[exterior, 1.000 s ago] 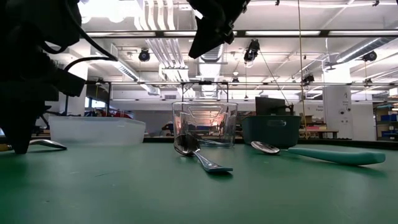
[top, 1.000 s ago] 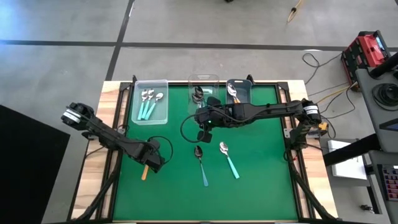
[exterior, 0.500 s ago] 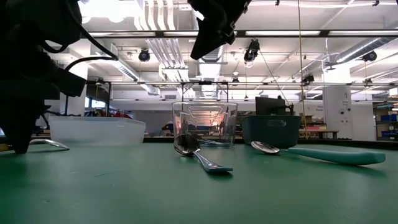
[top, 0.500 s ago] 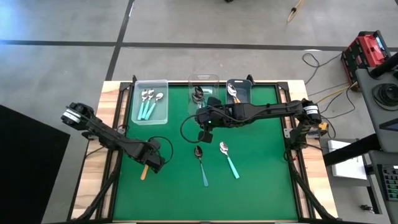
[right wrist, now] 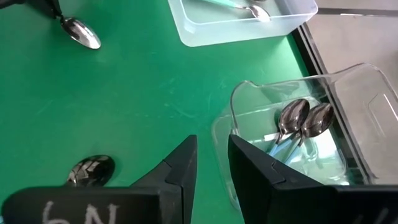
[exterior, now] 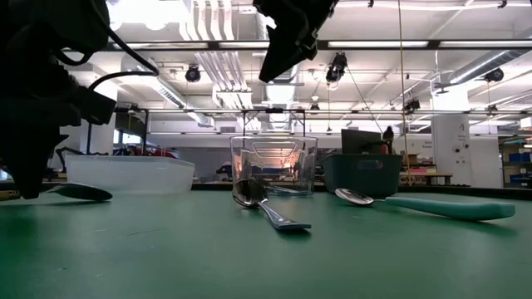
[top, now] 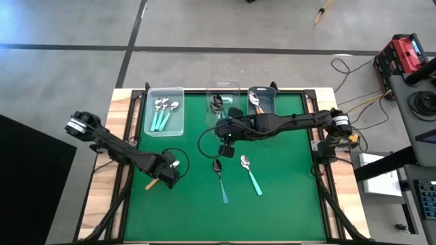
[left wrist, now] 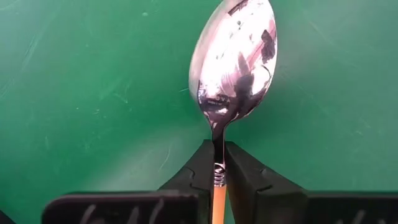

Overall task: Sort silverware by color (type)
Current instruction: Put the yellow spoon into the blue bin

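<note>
At the green surface's (top: 286, 204) eight o'clock, the left gripper's (left wrist: 217, 163) fingers clench the orange-handled silver spoon's (left wrist: 233, 62) neck; lift straight up, keeping it level. Right gripper (top: 225, 146), fingers slightly parted and empty, waits mid-surface.

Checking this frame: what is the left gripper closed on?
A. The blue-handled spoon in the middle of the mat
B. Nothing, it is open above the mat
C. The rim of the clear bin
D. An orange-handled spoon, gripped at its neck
D: in the left wrist view the left gripper has its fingers pinched on the neck of the orange-handled spoon, just below the silver bowl, over the green mat.
</note>
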Controlling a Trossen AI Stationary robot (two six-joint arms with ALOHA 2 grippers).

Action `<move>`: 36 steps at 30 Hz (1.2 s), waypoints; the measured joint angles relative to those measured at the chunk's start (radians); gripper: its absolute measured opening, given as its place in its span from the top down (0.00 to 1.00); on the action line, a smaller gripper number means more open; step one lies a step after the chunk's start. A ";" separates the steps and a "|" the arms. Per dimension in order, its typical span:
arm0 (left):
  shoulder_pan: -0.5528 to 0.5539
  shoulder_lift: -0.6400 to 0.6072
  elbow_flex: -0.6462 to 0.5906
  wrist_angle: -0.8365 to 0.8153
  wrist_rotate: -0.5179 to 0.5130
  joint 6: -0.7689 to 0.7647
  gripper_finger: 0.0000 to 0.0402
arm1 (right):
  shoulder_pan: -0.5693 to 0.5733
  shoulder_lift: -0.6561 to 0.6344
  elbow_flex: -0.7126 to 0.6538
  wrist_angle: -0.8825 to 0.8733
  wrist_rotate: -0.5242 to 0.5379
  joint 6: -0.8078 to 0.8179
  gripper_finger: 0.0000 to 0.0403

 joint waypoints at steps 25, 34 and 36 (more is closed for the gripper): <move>-0.001 -0.301 0.154 0.028 -0.241 0.274 1.00 | 0.076 -0.041 -0.034 -0.005 -0.003 0.001 0.82; -0.002 -0.235 0.031 0.151 -0.197 0.216 1.00 | 0.083 -0.084 -0.102 0.004 0.001 0.053 0.83; -0.002 -0.206 0.014 0.167 -0.197 0.213 0.99 | 0.083 -0.087 -0.113 0.007 0.000 0.058 0.82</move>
